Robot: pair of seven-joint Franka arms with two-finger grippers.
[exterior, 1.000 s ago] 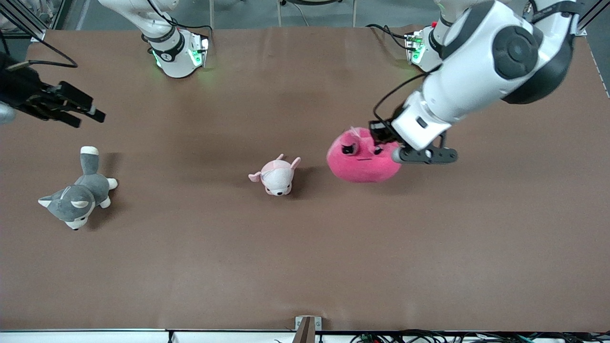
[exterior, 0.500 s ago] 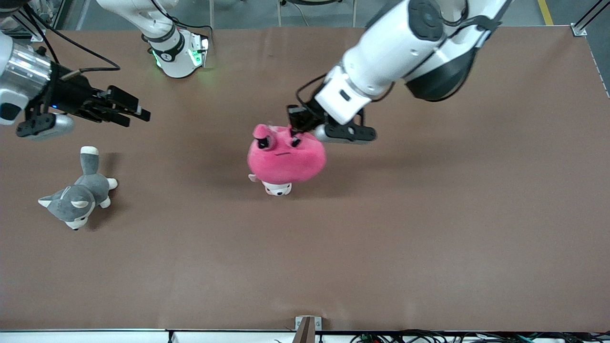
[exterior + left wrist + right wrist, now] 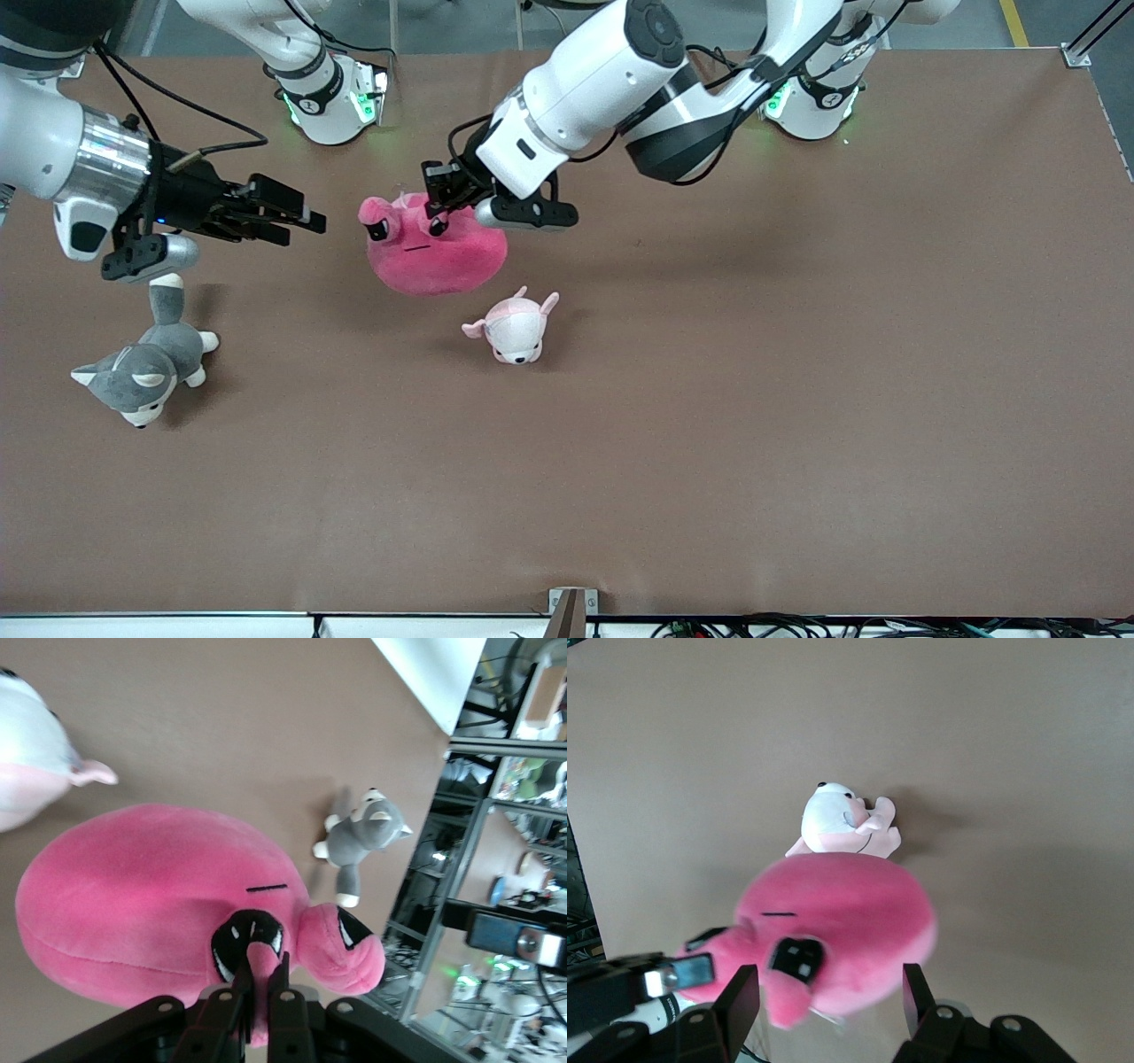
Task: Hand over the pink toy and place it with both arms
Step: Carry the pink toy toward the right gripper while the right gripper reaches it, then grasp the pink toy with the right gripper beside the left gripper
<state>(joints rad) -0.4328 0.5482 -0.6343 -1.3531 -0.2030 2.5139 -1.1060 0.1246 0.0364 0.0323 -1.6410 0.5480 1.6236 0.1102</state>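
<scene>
The pink toy [image 3: 434, 252] is a large hot-pink plush with dark angry eyes. It hangs in the air over the middle of the table. My left gripper [image 3: 440, 204] is shut on the plush bump at one of its eyes; the left wrist view shows the toy [image 3: 151, 895] and the gripper [image 3: 261, 988] pinching it. My right gripper [image 3: 301, 220] is open and empty, pointing at the toy from the right arm's end, a short gap away. In the right wrist view the toy [image 3: 850, 930] sits just ahead of that gripper [image 3: 824, 1001].
A small pale pink-and-white plush animal [image 3: 514, 328] lies on the table, nearer the front camera than the pink toy. A grey-and-white plush dog [image 3: 146, 359] lies toward the right arm's end, under the right arm.
My left gripper has carried the pink toy toward the right arm's end, past the small pale plush. My right gripper has moved in toward the toy.
</scene>
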